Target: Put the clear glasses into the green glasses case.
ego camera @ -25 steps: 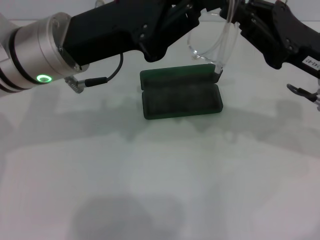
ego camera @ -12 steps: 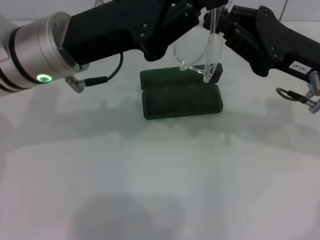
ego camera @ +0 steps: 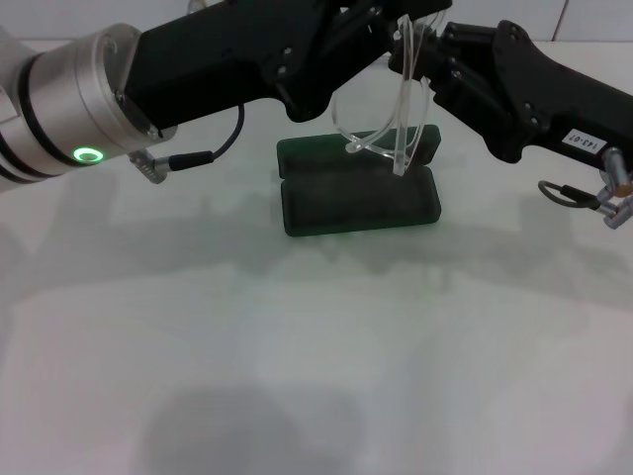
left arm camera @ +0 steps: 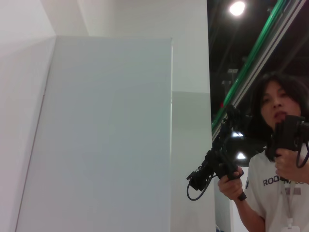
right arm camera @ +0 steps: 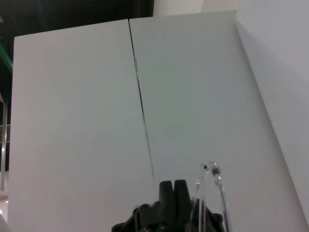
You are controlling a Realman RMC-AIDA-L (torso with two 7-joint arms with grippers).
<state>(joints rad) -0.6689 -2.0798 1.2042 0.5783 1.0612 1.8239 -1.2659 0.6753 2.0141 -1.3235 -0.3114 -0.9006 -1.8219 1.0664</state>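
The green glasses case (ego camera: pixel 358 201) lies open on the white table, lid (ego camera: pixel 326 155) folded back toward the far side. The clear glasses (ego camera: pixel 404 121) hang well above the table, in front of the case's back right part in the head view, lenses toward the left arm and one temple tip lining up with the hinge only in that view. My right gripper (ego camera: pixel 423 49) comes in from the right and is shut on their upper part; in the right wrist view its black fingers (right arm camera: pixel 173 192) are pressed together beside a clear temple (right arm camera: pixel 215 189). My left gripper (ego camera: pixel 371 22) is high above the table, pointing away from it, its fingers out of the head view.
The left arm's black forearm (ego camera: pixel 227 69) spans the upper left, with a dangling cable (ego camera: pixel 194 156). A cable loop (ego camera: pixel 562 192) hangs under the right arm. White panels (right arm camera: pixel 77 121) stand behind the table, and a person (left arm camera: pixel 280 164) holds controllers beyond them.
The right arm has carried the glasses to the left and lower, from beyond the case's right corner to high over its back right part, as the head view shows it. The left arm and case stayed put.
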